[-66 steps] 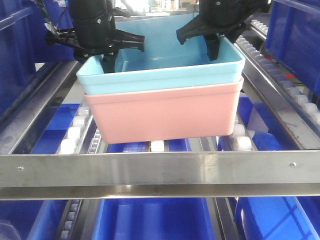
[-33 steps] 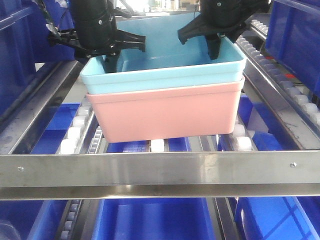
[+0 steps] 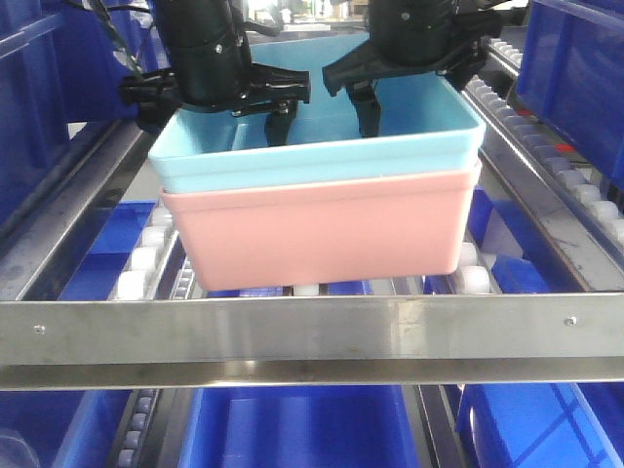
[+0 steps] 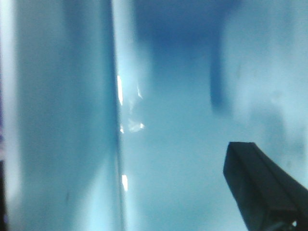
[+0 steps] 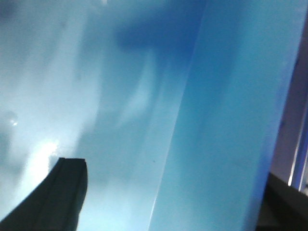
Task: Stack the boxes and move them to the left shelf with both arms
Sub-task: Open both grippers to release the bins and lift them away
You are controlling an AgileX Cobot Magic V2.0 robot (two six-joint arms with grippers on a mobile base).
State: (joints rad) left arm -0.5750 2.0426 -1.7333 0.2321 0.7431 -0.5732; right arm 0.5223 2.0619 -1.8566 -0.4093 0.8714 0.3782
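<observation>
The light blue box (image 3: 322, 161) sits nested inside the salmon pink box (image 3: 322, 229). The stack rests on the white rollers of the left shelf (image 3: 312, 331), just behind its front steel bar. My left gripper (image 3: 210, 117) is open and straddles the blue box's left wall, with one finger (image 3: 278, 122) inside. My right gripper (image 3: 421, 97) is open astride the right wall, with one finger (image 3: 369, 112) inside. In the left wrist view the blue wall (image 4: 115, 144) stands apart from the inner finger (image 4: 260, 187). The right wrist view shows the wall (image 5: 216, 144) free between the fingers (image 5: 57, 192).
Dark blue bins stand at the left (image 3: 39, 107) and right (image 3: 575, 78) and on the level below (image 3: 292, 429). Roller tracks (image 3: 146, 255) and steel side rails (image 3: 546, 185) flank the stack. The front bar crosses the whole view.
Both grippers have opened: their inner fingers swung away from the side walls toward the middle of the blue box. The stack has settled slightly lower and toward the front bar.
</observation>
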